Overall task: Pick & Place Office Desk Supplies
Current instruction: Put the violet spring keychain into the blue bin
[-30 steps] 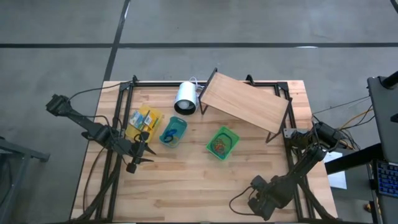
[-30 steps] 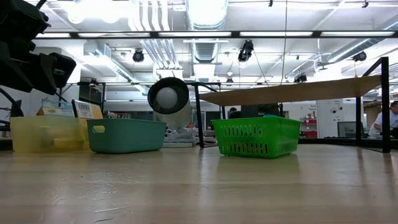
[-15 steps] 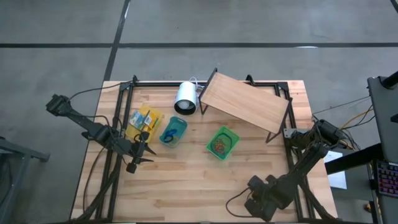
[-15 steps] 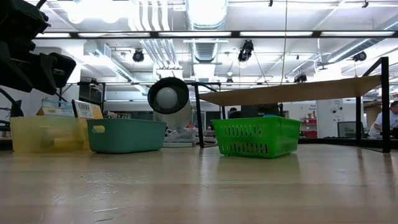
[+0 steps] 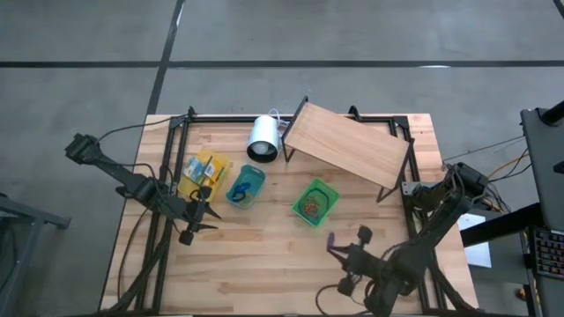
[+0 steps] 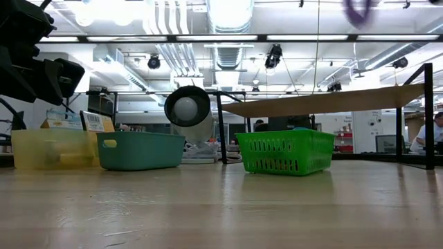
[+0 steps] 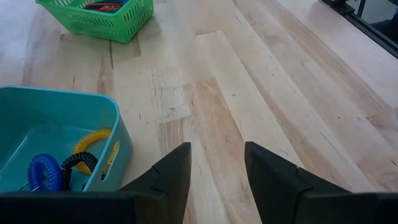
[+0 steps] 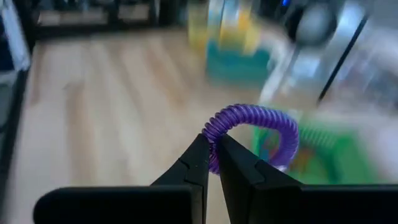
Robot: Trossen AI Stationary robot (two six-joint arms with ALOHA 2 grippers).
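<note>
My right gripper (image 5: pixel 334 247) hovers over the table's near right part, short of the green basket (image 5: pixel 315 201), shut on a purple coiled band (image 5: pixel 330 239). The band also shows as a purple blur (image 6: pixel 358 10) high in the low view. The green basket holds several coloured bands. My left gripper (image 5: pixel 208 214) waits open above the table, just near of the teal bin (image 5: pixel 245 186). That bin (image 7: pixel 56 134) holds blue, black and yellow coils. A clear yellow bin (image 5: pixel 204 170) with yellow boxes rests on the table left of the teal one. My right gripper pinches the purple coiled band at one spot on its loop (image 8: pixel 214 132), between the two fingertips (image 8: pixel 198 154). The rest of the loop arches clear beyond the fingers (image 8: pixel 273 121). It is lifted well off the table.
A white cylinder (image 5: pixel 263 137) lies on its side at the far edge. A slanted wooden board (image 5: pixel 348 145) on a dark frame stands over the far right. Bare wood stretches across the table's near half (image 5: pixel 264 264). Cables run along the left side.
My right arm has swung out from the near right corner toward the table's left and far side, closing on the green basket. The purple band comes into the high view in its fingers. The left arm has kept still.
</note>
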